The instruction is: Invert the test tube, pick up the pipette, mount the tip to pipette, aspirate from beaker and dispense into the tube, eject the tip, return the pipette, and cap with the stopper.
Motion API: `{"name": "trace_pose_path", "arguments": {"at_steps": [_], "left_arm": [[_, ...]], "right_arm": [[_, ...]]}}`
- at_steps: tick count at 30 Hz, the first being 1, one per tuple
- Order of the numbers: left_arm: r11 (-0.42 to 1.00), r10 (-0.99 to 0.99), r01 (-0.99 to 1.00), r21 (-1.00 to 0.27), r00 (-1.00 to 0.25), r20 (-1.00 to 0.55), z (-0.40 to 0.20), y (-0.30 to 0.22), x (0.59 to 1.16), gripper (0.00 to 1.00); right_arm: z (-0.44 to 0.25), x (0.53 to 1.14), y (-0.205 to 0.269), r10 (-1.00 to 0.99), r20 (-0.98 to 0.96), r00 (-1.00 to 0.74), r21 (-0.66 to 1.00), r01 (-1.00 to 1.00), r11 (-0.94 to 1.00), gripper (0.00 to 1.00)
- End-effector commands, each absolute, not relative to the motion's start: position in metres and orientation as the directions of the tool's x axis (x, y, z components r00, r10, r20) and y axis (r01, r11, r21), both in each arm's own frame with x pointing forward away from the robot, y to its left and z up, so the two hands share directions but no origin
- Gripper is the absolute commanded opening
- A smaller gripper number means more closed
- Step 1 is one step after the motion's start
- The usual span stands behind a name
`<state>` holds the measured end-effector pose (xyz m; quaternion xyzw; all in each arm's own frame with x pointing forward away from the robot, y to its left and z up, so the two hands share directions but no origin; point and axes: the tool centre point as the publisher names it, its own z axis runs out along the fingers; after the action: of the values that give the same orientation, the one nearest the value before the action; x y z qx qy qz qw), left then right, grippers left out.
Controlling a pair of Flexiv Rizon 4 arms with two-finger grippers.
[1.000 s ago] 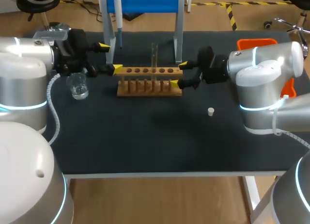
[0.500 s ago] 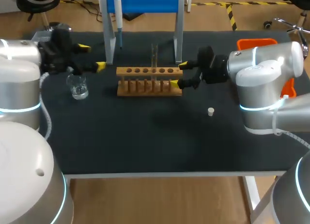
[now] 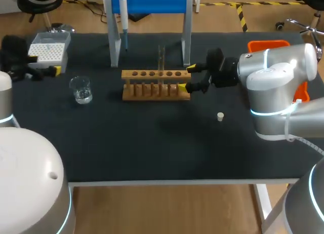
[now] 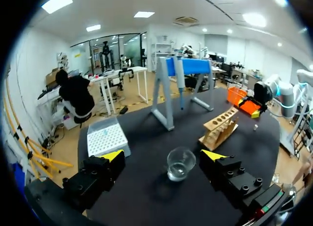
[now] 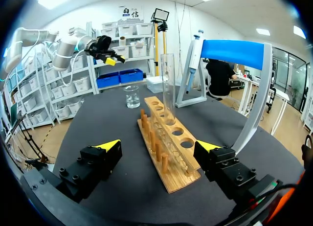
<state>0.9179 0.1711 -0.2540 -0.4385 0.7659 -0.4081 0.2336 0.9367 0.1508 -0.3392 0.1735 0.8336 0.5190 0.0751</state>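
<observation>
While the left jaws gape empty before the clear glass beaker [image 4: 181, 163], the right jaws stand open, holding nothing, about one end of the pale wooden rack [image 5: 166, 147] on the black surface [image 3: 152, 143].

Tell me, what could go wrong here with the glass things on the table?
The right jaws stand open on either side of the wooden rack's end. A nudge there might rock the tall test tube standing in it. The beaker seems to hold liquid and sits ahead of the open left jaws, so a bump could spill it.
</observation>
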Motion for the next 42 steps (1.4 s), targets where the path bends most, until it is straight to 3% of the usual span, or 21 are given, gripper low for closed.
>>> {"name": "trace_pose_path", "arguments": {"at_steps": [1,29,42], "left_arm": [[0.271,-0.871,-0.518,-0.811,-0.490,0.021,-0.251,0.192,0.915,1.00],[0.270,-0.894,-0.544,-0.795,-0.449,0.004,-0.254,0.200,0.921,1.00],[0.264,-0.933,-0.587,-0.765,-0.356,-0.048,-0.268,0.239,0.973,1.00]], "right_arm": [[-0.339,0.937,0.150,0.366,0.056,-0.929,0.890,0.213,0.403,1.00],[-0.339,0.937,0.150,0.366,0.056,-0.929,0.890,0.213,0.403,1.00],[-0.339,0.937,0.150,0.366,0.056,-0.929,0.890,0.213,0.403,1.00]]}}
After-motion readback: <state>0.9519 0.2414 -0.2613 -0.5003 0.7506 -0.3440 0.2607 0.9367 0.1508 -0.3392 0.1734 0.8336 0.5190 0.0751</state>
